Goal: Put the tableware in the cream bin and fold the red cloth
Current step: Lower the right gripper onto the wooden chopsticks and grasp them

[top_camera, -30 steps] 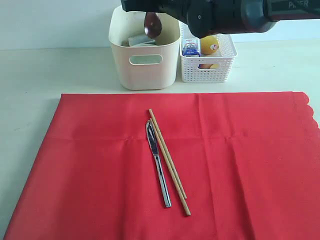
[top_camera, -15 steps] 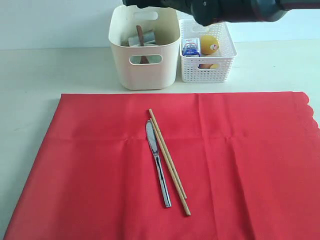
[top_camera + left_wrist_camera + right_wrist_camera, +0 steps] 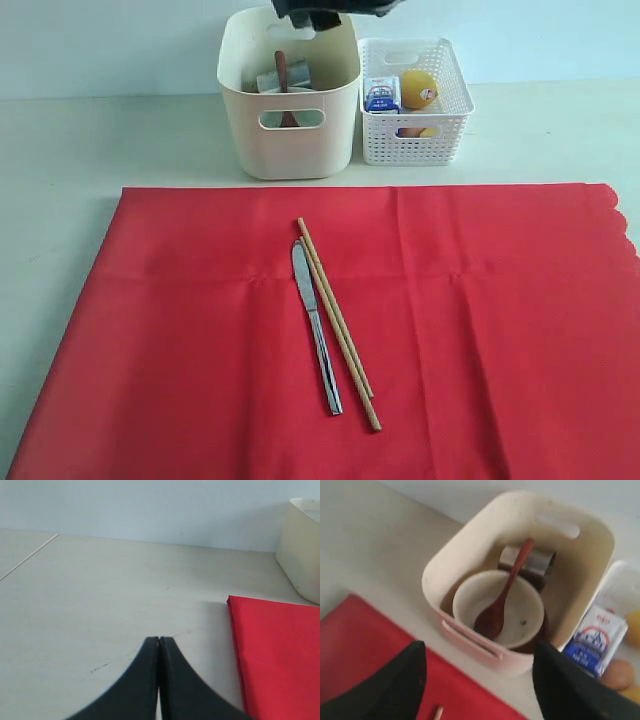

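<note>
**Spoon in the bin, knife and chopsticks left on the cloth**

The red cloth (image 3: 480,330) lies spread flat on the table (image 3: 100,140), its edge near the left claw (image 3: 159,642), whose fingers are pressed together on nothing. Directly beneath the right claw (image 3: 480,652), spread wide and empty, stands the cream bin (image 3: 290,140). It holds a pale bowl (image 3: 525,607), a steel cup (image 3: 540,562) and a brown wooden spoon (image 3: 495,615) leaning in the bowl. Well apart from that claw, the wooden chopsticks (image 3: 338,325) and steel knife (image 3: 315,330) lie side by side on the cloth.

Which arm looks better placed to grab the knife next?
Probably right: the right gripper hangs open, empty, above the cream bin. The left gripper sits shut off the red cloth's edge.
</note>
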`<state>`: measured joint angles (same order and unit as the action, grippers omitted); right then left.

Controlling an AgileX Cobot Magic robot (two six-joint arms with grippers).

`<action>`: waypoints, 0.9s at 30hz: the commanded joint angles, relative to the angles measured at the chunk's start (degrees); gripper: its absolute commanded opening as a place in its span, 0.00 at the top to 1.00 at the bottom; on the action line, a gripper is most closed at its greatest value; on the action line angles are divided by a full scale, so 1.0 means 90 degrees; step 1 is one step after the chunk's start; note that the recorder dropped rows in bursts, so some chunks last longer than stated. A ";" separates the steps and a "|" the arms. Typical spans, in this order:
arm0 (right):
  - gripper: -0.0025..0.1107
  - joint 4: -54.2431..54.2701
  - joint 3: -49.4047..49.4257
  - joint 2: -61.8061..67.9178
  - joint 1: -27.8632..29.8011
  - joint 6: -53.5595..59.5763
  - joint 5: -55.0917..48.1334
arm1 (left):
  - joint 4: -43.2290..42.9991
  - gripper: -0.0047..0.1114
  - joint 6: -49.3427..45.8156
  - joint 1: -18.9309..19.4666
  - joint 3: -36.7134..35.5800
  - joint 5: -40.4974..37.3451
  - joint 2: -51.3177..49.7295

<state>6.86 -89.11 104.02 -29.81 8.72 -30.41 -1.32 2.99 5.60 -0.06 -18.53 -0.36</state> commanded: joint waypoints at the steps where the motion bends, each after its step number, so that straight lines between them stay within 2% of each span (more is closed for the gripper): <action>1: 0.49 0.0009 0.0035 -0.0066 0.0020 0.0018 -0.1357 | -0.0016 0.95 0.0044 0.0015 0.0007 0.0028 0.0040; 10: 0.49 0.0411 0.1098 -0.0040 -0.0270 0.0030 -0.1779 | -0.0016 0.95 0.0044 0.0015 0.0007 0.0028 0.0040; 18: 0.49 0.0411 0.2114 -0.0001 -0.0965 0.0017 -0.1210 | -0.0016 0.95 0.0044 0.0015 0.0007 0.0028 0.0040; 27: 0.49 0.0424 0.2315 0.0594 -0.1170 -0.0145 -0.1105 | -0.0016 0.95 0.0044 0.0015 0.0007 0.0028 0.0040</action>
<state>10.72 -68.49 107.88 -40.10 7.80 -41.08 -1.32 2.99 5.60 -0.06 -18.53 -0.36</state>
